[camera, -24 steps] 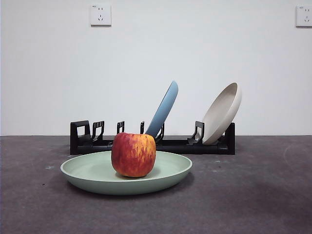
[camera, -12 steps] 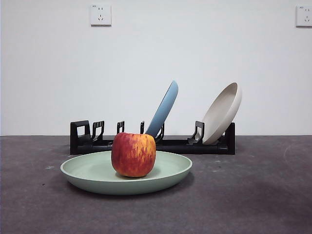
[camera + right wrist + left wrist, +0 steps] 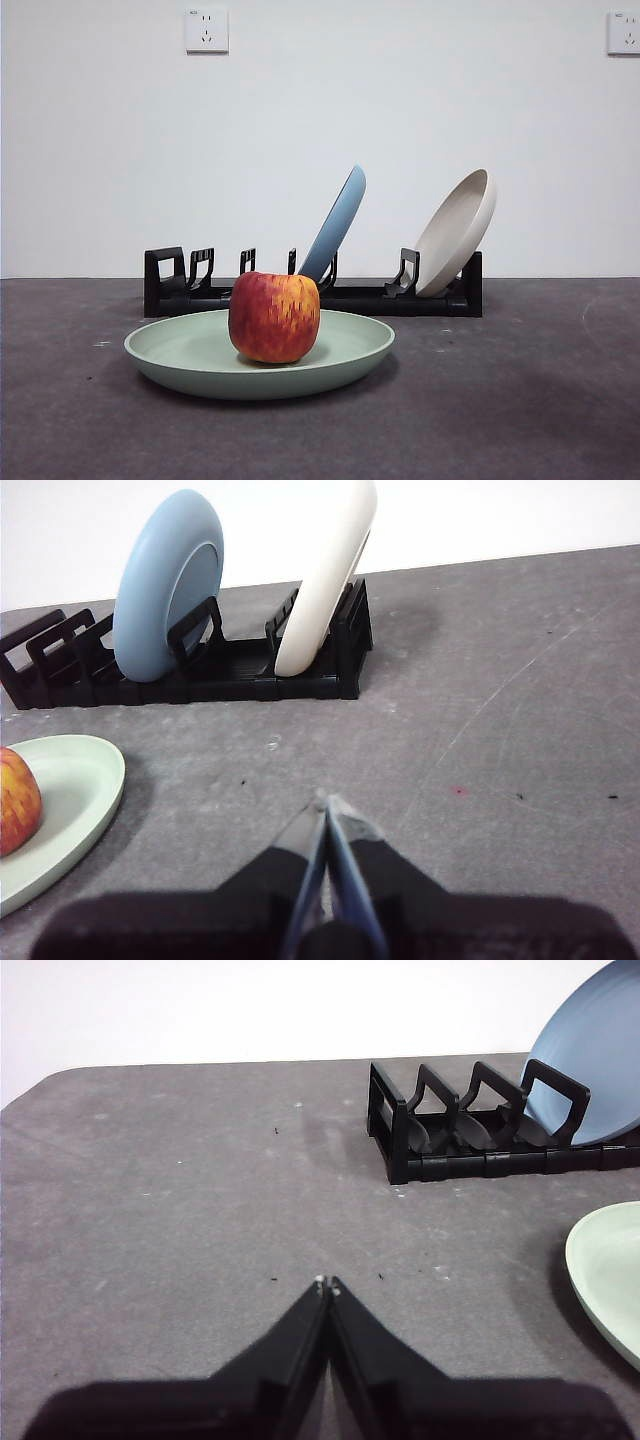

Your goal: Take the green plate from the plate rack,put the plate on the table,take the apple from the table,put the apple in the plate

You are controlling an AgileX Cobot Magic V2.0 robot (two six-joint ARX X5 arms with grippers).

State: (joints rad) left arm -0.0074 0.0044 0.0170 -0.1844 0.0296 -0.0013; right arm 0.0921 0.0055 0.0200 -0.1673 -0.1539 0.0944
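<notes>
The green plate (image 3: 190, 355) lies flat on the dark grey table (image 3: 520, 400), in front of the black plate rack (image 3: 200, 290). The red and yellow apple (image 3: 274, 317) rests upright in the plate's middle. My left gripper (image 3: 327, 1283) is shut and empty over bare table, with the plate's rim (image 3: 610, 1275) and the rack's end (image 3: 400, 1135) off to one side. My right gripper (image 3: 326, 802) is also shut and empty, apart from the plate (image 3: 70, 810) and the apple (image 3: 15, 800). Neither gripper shows in the front view.
A light blue plate (image 3: 335, 222) and a beige plate (image 3: 457, 232) lean in the rack's slots. The same two plates appear in the right wrist view, blue (image 3: 165, 585) and beige (image 3: 325, 575). A white wall with two sockets stands behind.
</notes>
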